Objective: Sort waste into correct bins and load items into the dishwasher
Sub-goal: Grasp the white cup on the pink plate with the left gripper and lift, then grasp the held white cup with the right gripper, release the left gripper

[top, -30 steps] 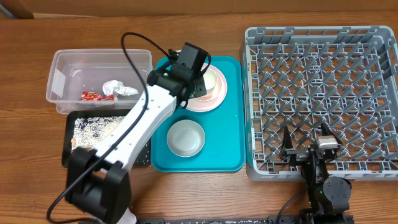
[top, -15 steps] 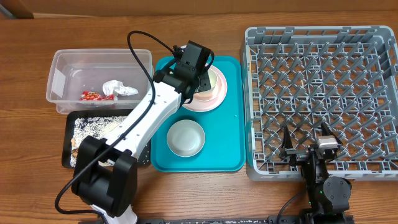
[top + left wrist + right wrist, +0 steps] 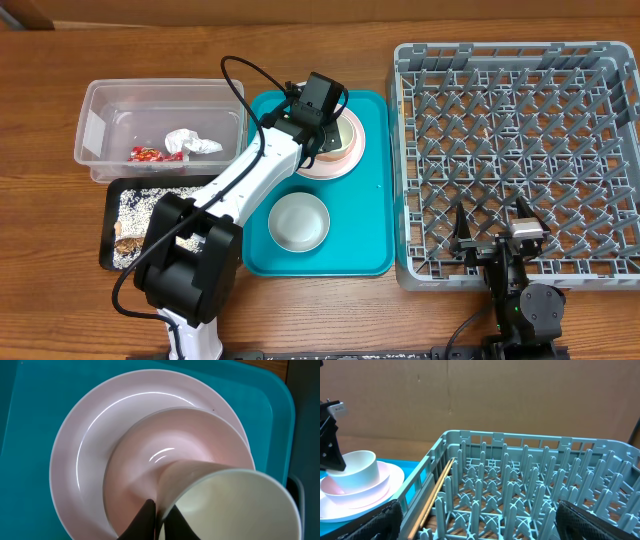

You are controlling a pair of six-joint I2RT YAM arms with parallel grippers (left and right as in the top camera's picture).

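On the teal tray (image 3: pixel 30 410), my left gripper (image 3: pixel 161 519) was down over the stacked dishes. Its two fingers stood close together with the thin wall of the small cup (image 3: pixel 235 505) pinched between them, one finger inside the rim and one outside. I judged that a rim pinch suited a cup too wide to span. The cup sat in the pink bowl (image 3: pixel 145 460), which rested on the flat plate (image 3: pixel 80 460). Taking the topmost piece first looked sensible, since the bowl and plate beneath could not come free until it was gone. From my right wrist camera the cup looked seated in the bowl and not yet raised.

A second bowl (image 3: pixel 299 221) lay alone at the near end of the same tray. The grey dish rack (image 3: pixel 520 120) stood just to the right of the tray, with no dishes in it that I could see. That kept the carry from stack to pegs short.

My right gripper (image 3: pixel 493 228) rested at the near edge of the rack with its fingers spread apart, holding nothing, out of the left arm's path.

The waste side seemed settled. The crumpled tissue (image 3: pixel 190 142) and the candy wrapper (image 3: pixel 146 154) lay in the clear tub (image 3: pixel 160 86), and the grains (image 3: pixel 150 205) were spread in the black tray (image 3: pixel 104 240).
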